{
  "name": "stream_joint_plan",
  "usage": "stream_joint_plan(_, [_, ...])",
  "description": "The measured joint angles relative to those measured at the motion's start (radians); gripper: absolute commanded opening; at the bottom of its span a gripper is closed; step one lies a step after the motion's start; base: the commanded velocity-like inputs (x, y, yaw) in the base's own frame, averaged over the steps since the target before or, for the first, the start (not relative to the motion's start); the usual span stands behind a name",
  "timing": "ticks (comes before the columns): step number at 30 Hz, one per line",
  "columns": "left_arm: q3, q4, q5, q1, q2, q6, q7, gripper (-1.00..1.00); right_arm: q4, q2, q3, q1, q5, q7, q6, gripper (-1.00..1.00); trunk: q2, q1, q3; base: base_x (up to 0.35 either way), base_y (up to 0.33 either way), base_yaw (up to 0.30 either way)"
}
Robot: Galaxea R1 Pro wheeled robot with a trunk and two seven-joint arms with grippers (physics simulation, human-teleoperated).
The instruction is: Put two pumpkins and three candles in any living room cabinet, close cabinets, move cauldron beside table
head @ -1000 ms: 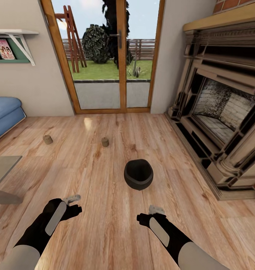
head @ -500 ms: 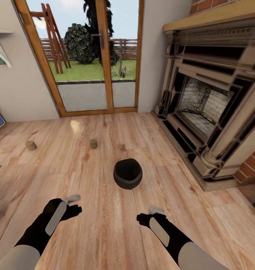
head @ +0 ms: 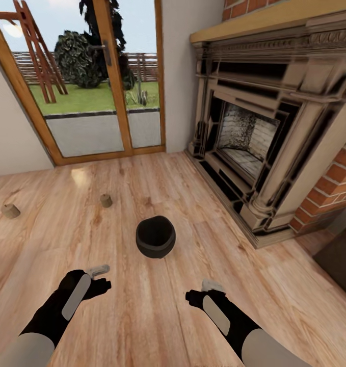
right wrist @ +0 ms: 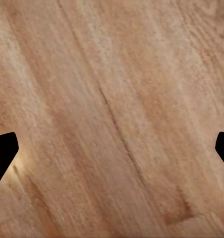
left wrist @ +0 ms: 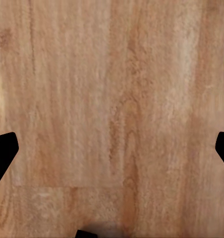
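Note:
The black round cauldron (head: 155,237) stands upright on the wooden floor, a short way ahead of both arms. Two stubby tan candles lie on the floor farther off to the left, one candle (head: 106,200) behind the cauldron and another candle (head: 10,210) near the picture's left edge. My left gripper (head: 102,278) and right gripper (head: 201,290) hover low over bare floor, both open and empty. In each wrist view the dark fingertips (left wrist: 3,151) (right wrist: 3,151) sit wide apart over floorboards. The pumpkins, cabinet and table are out of view.
A large ornate fireplace (head: 254,132) with brick surround fills the right side. A wood-framed glass door (head: 99,76) to the garden is at the back. A dark low shape (head: 341,260) shows at the right edge. Open floor lies around the cauldron.
The camera has turned to the right, so the sofa, wall shelf and table corner have slid out at the left and more fireplace shows. Neither arm has changed pose.

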Motion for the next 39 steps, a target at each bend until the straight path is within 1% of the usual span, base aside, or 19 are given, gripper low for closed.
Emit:
stream_joint_plan(13, [-0.008, 0.000, -0.001, 0.000, 0.000, 0.000, 0.001, 1.00, 0.001, 0.000, 0.000, 0.000, -0.002, 0.000, 0.000, 1.00, 0.000, 0.000, 0.000, 0.000, 0.000, -0.279])
stream_joint_plan(33, [-0.008, 0.000, -0.001, 0.000, -0.002, 0.000, 0.002, 1.00, 0.002, 0.000, 0.000, 0.000, -0.003, 0.000, 0.000, 1.00, 0.000, 0.000, 0.000, 0.000, 0.000, -0.280])
stream_joint_plan(39, [-0.008, 0.000, -0.001, 0.000, -0.002, 0.000, 0.002, 1.00, 0.035, 0.001, -0.001, 0.000, 0.003, 0.000, -0.001, 1.00, 0.000, 0.000, 0.000, 0.000, 0.000, -0.280])
